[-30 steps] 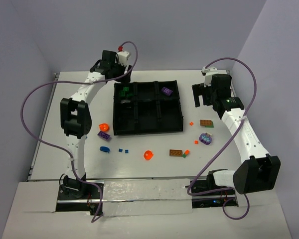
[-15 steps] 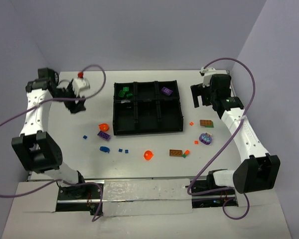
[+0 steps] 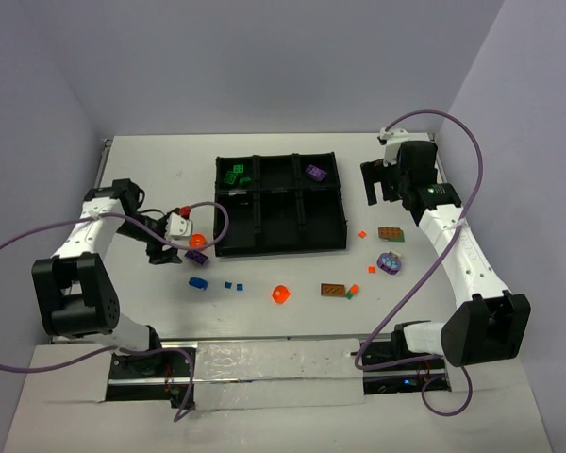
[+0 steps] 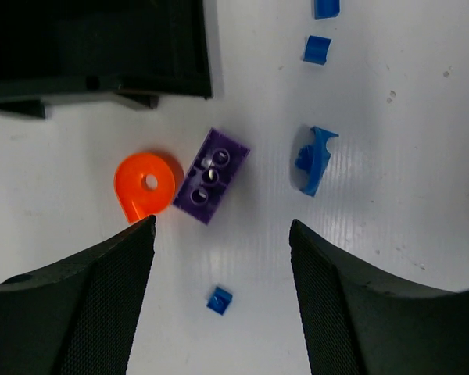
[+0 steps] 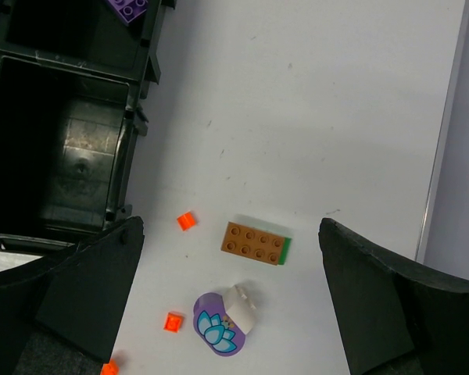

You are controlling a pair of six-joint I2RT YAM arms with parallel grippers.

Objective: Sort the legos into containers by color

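The black six-compartment tray (image 3: pixel 215 203) sits mid-table. Its back left compartment holds green pieces (image 3: pixel 234 174) and its back right a purple brick (image 3: pixel 315 172). My left gripper (image 3: pixel 160 252) is open and empty, low over the table left of the tray. In the left wrist view it (image 4: pixel 221 234) frames a tiny blue brick (image 4: pixel 219 300), just below a purple brick (image 4: pixel 211 176) and an orange round piece (image 4: pixel 144 182). My right gripper (image 3: pixel 382 184) is open and empty, right of the tray, above a brown brick (image 5: pixel 254 243) and a purple lotus piece (image 5: pixel 223 322).
A blue curved piece (image 4: pixel 313 158) and small blue bricks (image 4: pixel 316 49) lie in front of the purple brick. Another orange round piece (image 3: pixel 281 293) and a brown brick (image 3: pixel 334 291) lie in front of the tray. Tiny orange pieces (image 5: pixel 186 221) lie by the tray's right wall (image 5: pixel 141 117).
My left arm has swung from the tray's back left corner out to the far left, then down to the table left of the tray. The right arm has not moved.
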